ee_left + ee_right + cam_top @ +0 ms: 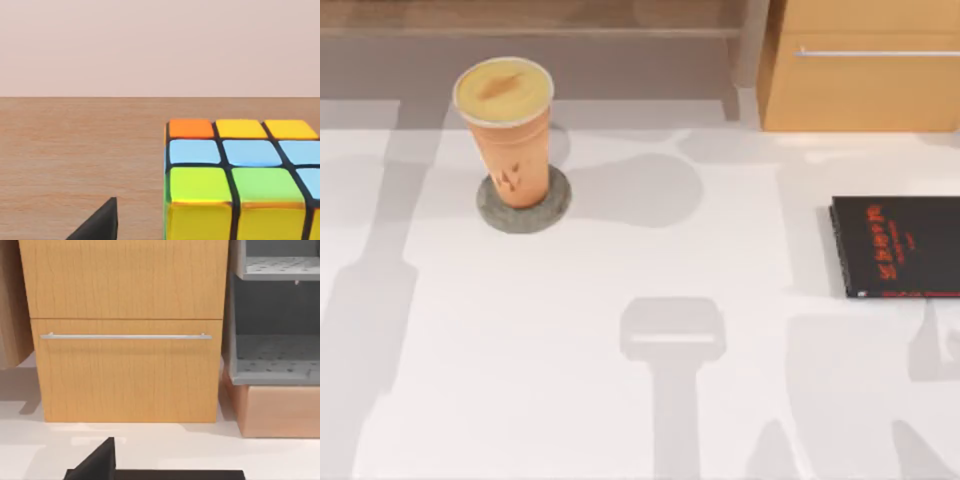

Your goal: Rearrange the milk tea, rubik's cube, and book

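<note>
Rubik's cube point(240, 180) sits cropped by the left wrist view's edge.

We see a white table point(620, 400) spreading across the top view, soft grey shadows lying over it at lower centre and down both sides. At upper right we have a light wooden cabinet point(865, 90) with a slim metal handle point(875, 52). In the right wrist view we find a grey perforated shelf unit point(275, 315) at right. In the left wrist view, we get a brown wooden surface point(75, 150) under a plain pinkish wall point(160, 45).
</note>
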Tool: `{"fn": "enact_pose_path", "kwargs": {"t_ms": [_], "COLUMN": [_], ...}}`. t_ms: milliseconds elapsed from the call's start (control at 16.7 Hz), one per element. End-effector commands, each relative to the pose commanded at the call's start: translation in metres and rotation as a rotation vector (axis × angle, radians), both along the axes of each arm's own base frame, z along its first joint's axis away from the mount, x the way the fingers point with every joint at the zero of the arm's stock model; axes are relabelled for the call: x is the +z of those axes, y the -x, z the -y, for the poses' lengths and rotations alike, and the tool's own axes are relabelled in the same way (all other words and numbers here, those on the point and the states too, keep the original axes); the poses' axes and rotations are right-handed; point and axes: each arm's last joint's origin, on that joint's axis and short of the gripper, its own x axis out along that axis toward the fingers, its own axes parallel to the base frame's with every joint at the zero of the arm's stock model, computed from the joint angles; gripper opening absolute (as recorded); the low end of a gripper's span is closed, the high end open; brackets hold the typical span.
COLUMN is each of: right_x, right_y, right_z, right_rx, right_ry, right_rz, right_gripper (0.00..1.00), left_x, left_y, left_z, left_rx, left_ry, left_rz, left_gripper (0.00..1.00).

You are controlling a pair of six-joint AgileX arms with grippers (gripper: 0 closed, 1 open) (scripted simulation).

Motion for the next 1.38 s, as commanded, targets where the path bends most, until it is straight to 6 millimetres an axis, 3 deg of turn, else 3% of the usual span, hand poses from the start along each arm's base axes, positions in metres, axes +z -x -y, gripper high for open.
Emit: {"fn": "enact_pose_path", "kwargs": {"t_ms": [300,540,720,1020,1200,1380], "right_x": [0.0,0.0,0.0,0.0,0.0,0.0], "right_y": [0.0,0.0,0.0,0.0,0.0,0.0], "right_z": [0.0,0.0,0.0,0.0,0.0,0.0], "right_rx": [0.0,0.0,0.0,0.0,0.0,0.0], "right_ry": [0.0,0.0,0.0,0.0,0.0,0.0], "right_rz": [0.0,0.0,0.0,0.0,0.0,0.0], "right_gripper": [1.0,1.0,1.0,1.0,1.0,1.0], "left_x": [-0.003,-0.012,-0.016,-0.04,-0.081,-0.139], "left_y": [0.004,0.041,0.094,0.212,0.272,0.307], "left_z": [0.0,-0.002,-0.002,-0.004,-0.005,-0.005], "left_rx": [0.001,0.003,0.002,0.002,0.005,0.008], "left_ry": [0.004,0.015,0.018,0.01,0.002,-0.003], "left_rz": [-0.018,-0.076,-0.09,-0.019,0.029,0.041], "left_gripper": [1.0,1.0,1.0,1.0,1.0,1.0]}}
